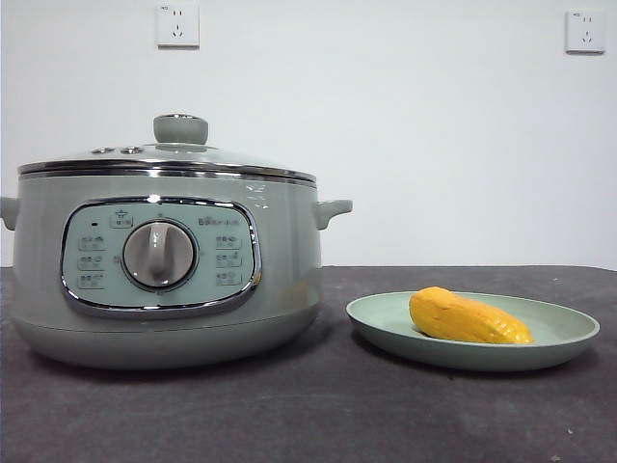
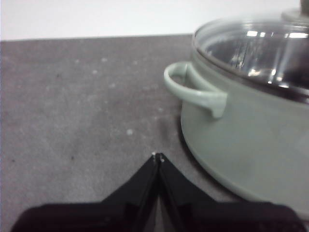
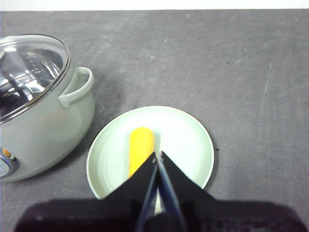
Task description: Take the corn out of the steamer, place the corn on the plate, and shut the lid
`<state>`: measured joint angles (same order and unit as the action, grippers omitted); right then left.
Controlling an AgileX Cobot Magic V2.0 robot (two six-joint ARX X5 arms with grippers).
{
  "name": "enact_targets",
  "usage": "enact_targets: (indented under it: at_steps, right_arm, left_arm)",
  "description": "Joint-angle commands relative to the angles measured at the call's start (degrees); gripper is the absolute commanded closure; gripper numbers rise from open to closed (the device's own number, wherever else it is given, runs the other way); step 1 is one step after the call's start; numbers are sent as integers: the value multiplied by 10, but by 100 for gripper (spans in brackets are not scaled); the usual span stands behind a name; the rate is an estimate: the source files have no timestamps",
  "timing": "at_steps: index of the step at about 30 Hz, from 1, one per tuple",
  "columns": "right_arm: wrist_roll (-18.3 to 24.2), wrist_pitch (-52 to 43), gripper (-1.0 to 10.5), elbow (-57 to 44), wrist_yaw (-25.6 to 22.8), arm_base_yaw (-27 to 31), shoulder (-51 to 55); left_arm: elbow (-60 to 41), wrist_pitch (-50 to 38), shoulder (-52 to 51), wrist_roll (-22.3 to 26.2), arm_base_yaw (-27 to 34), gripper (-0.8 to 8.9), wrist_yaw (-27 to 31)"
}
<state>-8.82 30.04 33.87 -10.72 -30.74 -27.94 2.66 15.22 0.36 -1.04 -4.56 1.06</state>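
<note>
A white wall with two sockets point(image 1: 177, 25) backs the dark grey surface point(image 1: 308, 415) we work over. The steamer point(image 1: 164, 275) is cut off at the front view's edge, the lid point(image 1: 169, 159) seated on it — its contents unreadable through glare. Beyond our clenched right gripper point(image 3: 158, 154) the corn point(image 3: 140, 149) lies in the plate point(image 3: 188, 140). Our left gripper point(image 2: 157, 156), clenched and empty, hangs beside the steamer's handle point(image 2: 193, 89).

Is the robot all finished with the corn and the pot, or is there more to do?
It looks finished. The corn lies on the plate, and the lid sits closed on the steamer. Nothing is in hand: the left gripper and right gripper are both shut and empty. Nothing seems left.
</note>
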Motion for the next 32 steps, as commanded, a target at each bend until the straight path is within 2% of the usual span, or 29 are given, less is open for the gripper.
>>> enact_targets:
  at_steps: [1,28,32]
  right_arm:
    - [-6,-3,946,-5,-2,-1,0]
    - [-5,3,946,-5,-3,-1,0]
    - [47,23,946,-5,-2,0,22]
  left_arm:
    - [-11,-12,-3,-4,2,816,0]
    - [-11,-10,-2,-4,1,816,2]
    - [-11,-10,-2,-4,1,816,2]
